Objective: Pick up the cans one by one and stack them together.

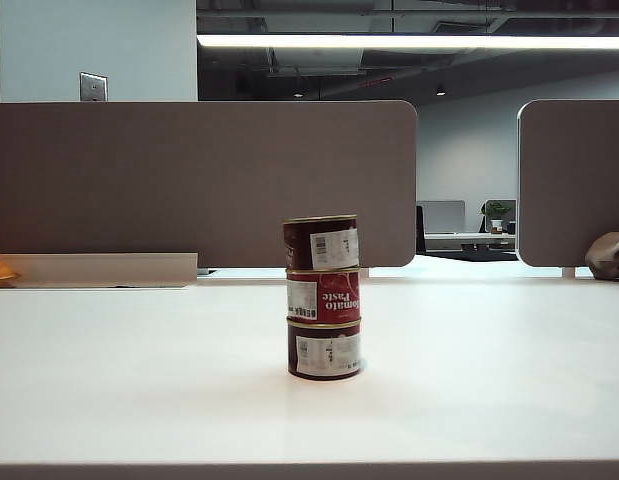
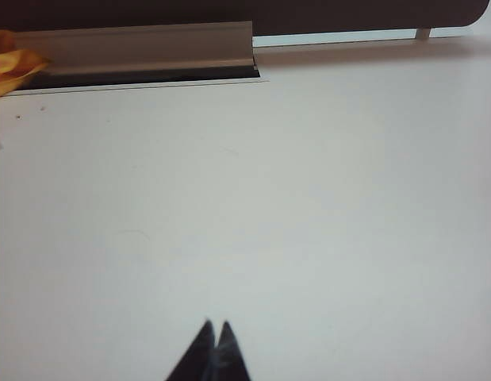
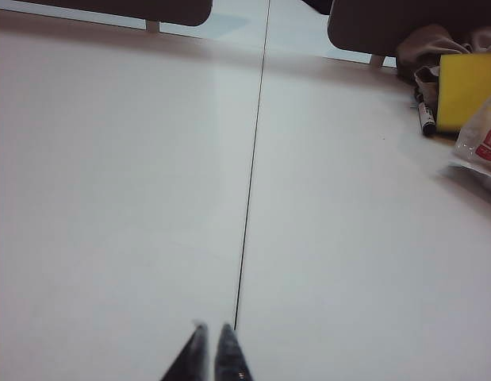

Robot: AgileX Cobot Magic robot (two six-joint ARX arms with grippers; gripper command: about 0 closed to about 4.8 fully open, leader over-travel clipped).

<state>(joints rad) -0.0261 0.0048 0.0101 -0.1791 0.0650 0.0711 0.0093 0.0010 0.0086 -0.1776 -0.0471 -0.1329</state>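
white desk (image 1: 139, 380) carries three cans stacked mid-desk: maroon can (image 1: 324, 348) lowest, red "tomato paste" can (image 1: 323, 296) between, second maroon can (image 1: 321, 242) topmost, slightly offset. left end effector (image 2: 216, 327) and right end effector (image 3: 211, 327) closed, empty, over bare desk.

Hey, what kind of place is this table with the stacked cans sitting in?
Most likely an open-plan office: grey desk partitions behind the white table, a desk with a monitor further back, and exposed ceiling ducts under a strip light.
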